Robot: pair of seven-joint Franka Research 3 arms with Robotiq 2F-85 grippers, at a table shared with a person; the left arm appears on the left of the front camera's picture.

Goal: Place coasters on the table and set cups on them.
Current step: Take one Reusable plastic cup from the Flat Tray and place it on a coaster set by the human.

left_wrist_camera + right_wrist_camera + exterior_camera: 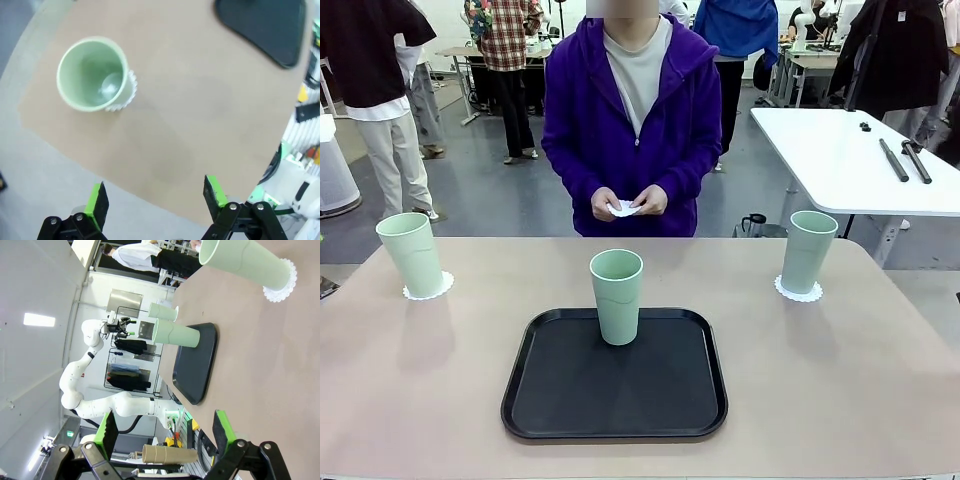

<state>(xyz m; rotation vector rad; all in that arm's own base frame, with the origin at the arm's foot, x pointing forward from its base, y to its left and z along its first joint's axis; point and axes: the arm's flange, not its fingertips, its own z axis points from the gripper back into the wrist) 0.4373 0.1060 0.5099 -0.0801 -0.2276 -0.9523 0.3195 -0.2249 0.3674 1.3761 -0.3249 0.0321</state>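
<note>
Three mint-green cups stand on the tan table [420,380]. The left cup [410,253] rests on a white lacy coaster [428,291], and the right cup [808,251] on another coaster [799,292]. A third cup [617,295] stands on the black tray [614,378]. Behind the table a person holds a white coaster [623,209] in both hands. My left gripper [156,197] hangs open above the table edge, with the left cup [91,73] and its coaster [131,92] below. My right gripper [164,430] is open, with the right cup [243,263] on its coaster [281,282] ahead.
A white table [850,160] with black rods stands at the back right. People stand farther off behind. In the right wrist view the left arm [71,397] and the tray [195,365] show across the table.
</note>
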